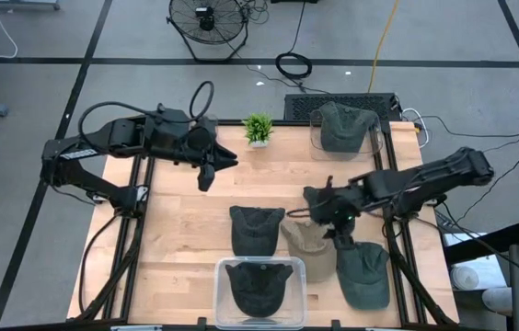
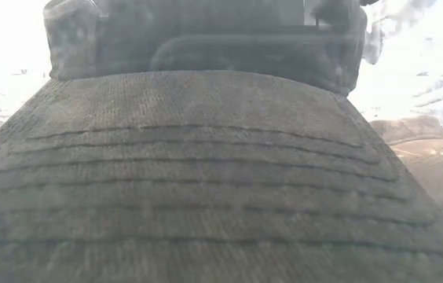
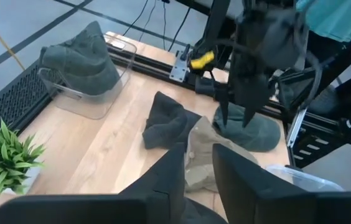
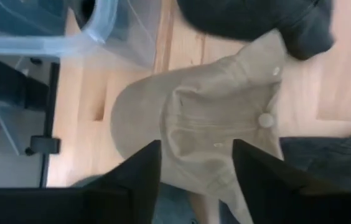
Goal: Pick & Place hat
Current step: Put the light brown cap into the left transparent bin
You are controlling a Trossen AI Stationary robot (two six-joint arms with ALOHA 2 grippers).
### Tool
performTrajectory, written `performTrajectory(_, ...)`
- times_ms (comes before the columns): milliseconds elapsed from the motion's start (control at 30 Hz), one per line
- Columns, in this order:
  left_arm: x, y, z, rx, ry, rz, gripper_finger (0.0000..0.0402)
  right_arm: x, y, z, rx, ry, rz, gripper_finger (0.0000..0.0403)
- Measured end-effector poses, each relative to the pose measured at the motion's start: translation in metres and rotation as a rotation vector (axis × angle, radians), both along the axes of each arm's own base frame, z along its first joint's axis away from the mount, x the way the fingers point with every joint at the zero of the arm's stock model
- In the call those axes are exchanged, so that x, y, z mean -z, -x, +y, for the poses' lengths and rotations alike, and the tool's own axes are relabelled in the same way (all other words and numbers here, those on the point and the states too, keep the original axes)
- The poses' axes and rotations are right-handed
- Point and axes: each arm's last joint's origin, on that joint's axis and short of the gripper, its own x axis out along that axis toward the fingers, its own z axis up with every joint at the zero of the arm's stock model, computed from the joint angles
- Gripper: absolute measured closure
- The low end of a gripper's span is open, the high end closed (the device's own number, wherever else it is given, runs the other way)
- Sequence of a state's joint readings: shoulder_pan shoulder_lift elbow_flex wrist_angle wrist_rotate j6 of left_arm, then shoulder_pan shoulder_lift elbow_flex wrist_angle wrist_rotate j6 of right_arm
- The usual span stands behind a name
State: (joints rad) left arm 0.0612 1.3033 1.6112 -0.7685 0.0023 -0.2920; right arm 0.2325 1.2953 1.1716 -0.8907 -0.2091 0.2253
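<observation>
A tan hat (image 4: 213,118) lies flat on the wooden table (image 1: 186,239) among other hats; it also shows in the high view (image 1: 301,241). My right gripper (image 4: 197,168) hangs open just above it, pointing steeply down, one finger over each side of the crown (image 1: 331,232). It touches nothing that I can see. My left gripper (image 1: 207,176) is raised over the table's far left part. Its fingers (image 3: 198,180) stand a little apart with nothing between them.
A dark hat (image 1: 257,228) and a dark green hat (image 1: 363,273) flank the tan one. A clear bin (image 1: 261,285) at the near edge holds a dark hat (image 2: 206,181). A second bin (image 1: 344,127) at the far right holds another. A small plant (image 1: 259,129) stands at the far edge.
</observation>
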Motion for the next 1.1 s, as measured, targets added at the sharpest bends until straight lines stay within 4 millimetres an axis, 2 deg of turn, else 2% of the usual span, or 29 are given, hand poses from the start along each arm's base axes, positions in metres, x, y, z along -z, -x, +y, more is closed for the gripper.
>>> performTrajectory(167, 0.003, 0.003, 0.000, 0.012, -0.023, 0.036, 0.0303, 0.017, -0.014, 0.009, 0.003, 0.001, 0.061, 0.0164)
performTrajectory(333, 0.006, 0.008, 0.000, 0.014, -0.024, 0.085, 0.0304, 0.028, -0.024, 0.014, 0.000, 0.005, 0.090, 0.0148)
performTrajectory(567, 0.005, 0.009, 0.001, -0.009, -0.004, 0.082, 0.0304, 0.042, -0.031, 0.017, 0.034, 0.005, 0.163, 0.0158)
performTrajectory(867, 0.005, 0.009, 0.004, -0.128, 0.093, 0.068, 0.0304, 0.048, -0.044, 0.021, 0.090, -0.040, 0.136, 0.0184)
performTrajectory(1100, 0.005, 0.008, 0.000, -0.167, 0.180, 0.060, 0.0304, 0.056, -0.047, 0.027, 0.034, -0.016, 0.142, 0.0187)
